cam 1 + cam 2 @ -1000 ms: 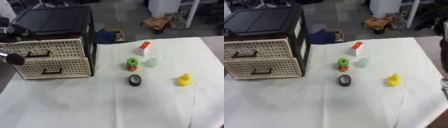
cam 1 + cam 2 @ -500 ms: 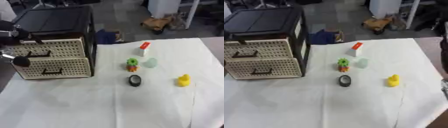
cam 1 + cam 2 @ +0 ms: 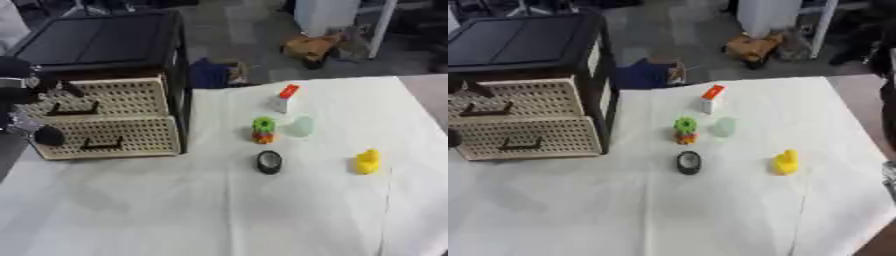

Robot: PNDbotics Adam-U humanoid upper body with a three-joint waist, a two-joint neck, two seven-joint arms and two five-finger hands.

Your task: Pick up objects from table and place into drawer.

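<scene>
A black cabinet (image 3: pixel 105 42) with two beige perforated drawers stands at the table's left. My left hand (image 3: pixel 24 97), black and silver, is at the far left edge against the top drawer front (image 3: pixel 105 97), by its dark handle. On the white cloth lie a white-and-red box (image 3: pixel 284 97), a green-and-orange toy (image 3: pixel 262 129), a pale translucent cup (image 3: pixel 300 126), a black round piece (image 3: pixel 269 161) and a yellow duck (image 3: pixel 367 161). Black and silver parts of my right hand (image 3: pixel 889 175) show at the right edge.
The lower drawer (image 3: pixel 109 137) sits below the top one, its front closed. The white-covered table (image 3: pixel 219 215) ends behind the box. Beyond it lie a blue item (image 3: pixel 210 74) and a brown item (image 3: pixel 311 47) on the floor.
My left hand has shifted slightly down and to the right along the drawer fronts. The objects on the cloth have not moved.
</scene>
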